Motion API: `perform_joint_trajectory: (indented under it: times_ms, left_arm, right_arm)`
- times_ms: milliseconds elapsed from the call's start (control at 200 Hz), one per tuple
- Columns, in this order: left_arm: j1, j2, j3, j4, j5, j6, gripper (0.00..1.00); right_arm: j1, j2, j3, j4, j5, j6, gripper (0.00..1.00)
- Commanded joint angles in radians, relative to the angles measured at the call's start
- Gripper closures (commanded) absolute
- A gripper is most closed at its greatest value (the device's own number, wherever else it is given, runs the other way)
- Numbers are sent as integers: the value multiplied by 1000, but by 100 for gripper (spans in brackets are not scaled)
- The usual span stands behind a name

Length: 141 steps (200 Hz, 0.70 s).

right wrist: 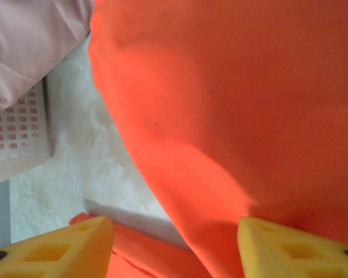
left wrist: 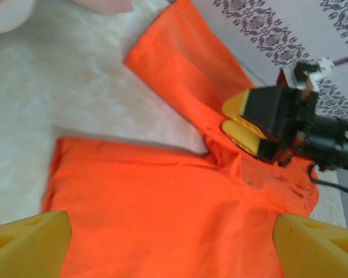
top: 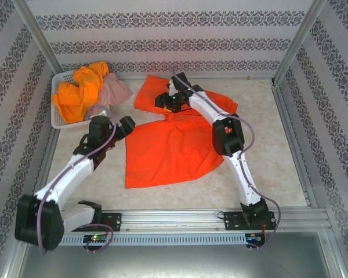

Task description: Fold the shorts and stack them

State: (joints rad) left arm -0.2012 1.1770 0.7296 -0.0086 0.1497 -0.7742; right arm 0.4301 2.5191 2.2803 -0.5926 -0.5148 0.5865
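Note:
Bright red-orange shorts lie spread on the table, one leg reaching toward the back wall. My left gripper hovers at their left edge; in the left wrist view it stands open above the cloth, gripping nothing. Over the crotch area near the back leg sits my right gripper, also seen as from the left wrist. Its yellow fingers are spread apart over the red-orange fabric, so the right gripper is open.
A white mesh basket at the back left holds yellow-orange shorts and pink shorts. The pink cloth and the basket wall lie close to my left gripper. Metal frame rails border the table.

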Motion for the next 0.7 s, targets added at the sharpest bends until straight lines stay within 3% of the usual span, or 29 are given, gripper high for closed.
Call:
perform_joint_trajectory:
  times_ms: [0,180,445,699]
  left_arm:
    - [12,158,106,70,76,11,15]
    - [26,448,313,69,119,-4,27]
    - [35,774,585,5,127,-19,31]
    - [33,960,761,-49,139,-32,33]
  right_arm:
    - [-27,-240,-100,43,47,-81,36]
    - [-79,-506,-478,182,109,-93,29]
    - [-143,-768,-878,256,140,-95,20]
    - [-182,-981,-1244,398,178,-37,19]
